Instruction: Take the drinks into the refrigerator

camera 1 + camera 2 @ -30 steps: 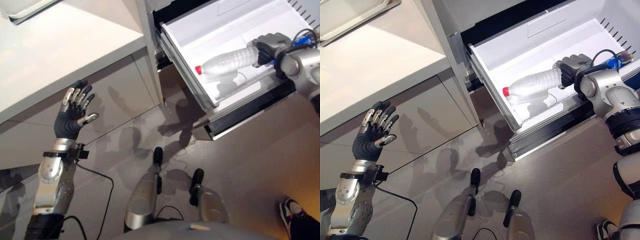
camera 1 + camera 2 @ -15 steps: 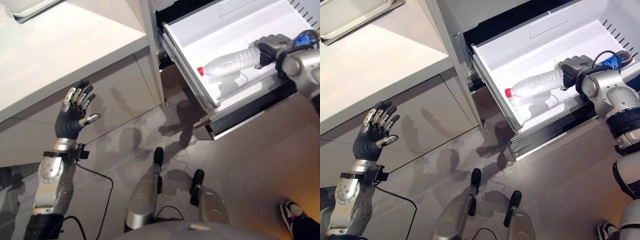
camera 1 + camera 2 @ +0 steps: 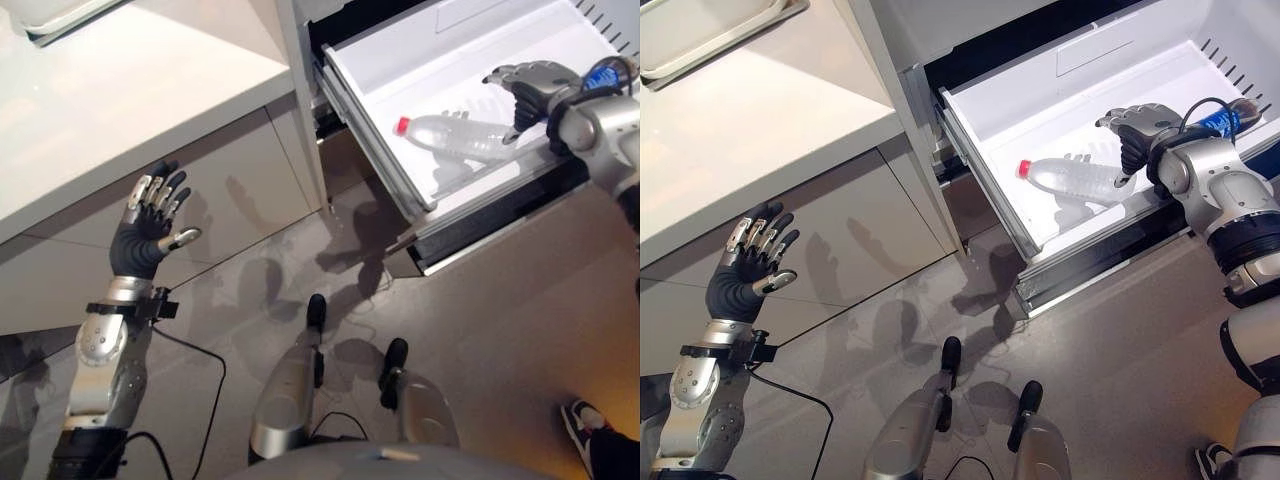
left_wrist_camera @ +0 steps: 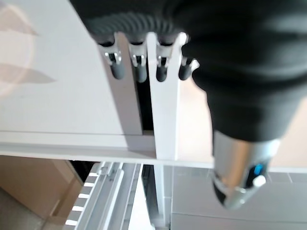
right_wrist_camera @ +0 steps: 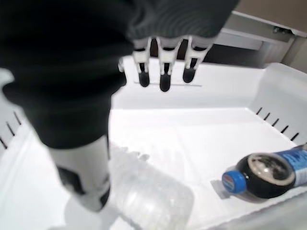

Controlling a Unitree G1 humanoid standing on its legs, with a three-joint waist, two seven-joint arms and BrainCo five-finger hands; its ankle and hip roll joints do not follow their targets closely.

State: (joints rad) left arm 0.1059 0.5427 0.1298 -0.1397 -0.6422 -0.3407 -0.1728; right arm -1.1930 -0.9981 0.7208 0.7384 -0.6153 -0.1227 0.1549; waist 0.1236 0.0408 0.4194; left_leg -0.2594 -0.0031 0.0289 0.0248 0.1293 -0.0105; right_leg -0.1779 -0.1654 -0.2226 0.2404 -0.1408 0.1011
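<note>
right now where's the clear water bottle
The clear water bottle lies on its side in the open white refrigerator drawer at the eye views' upper right, red cap toward the robot's left, just under the open right hand.

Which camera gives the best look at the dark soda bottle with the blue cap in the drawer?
The right wrist view: the dark soda bottle lies there on its side, partly out of frame, blue cap toward the clear bottle. In both eye views the right robot hand and arm hide part of it.
</note>
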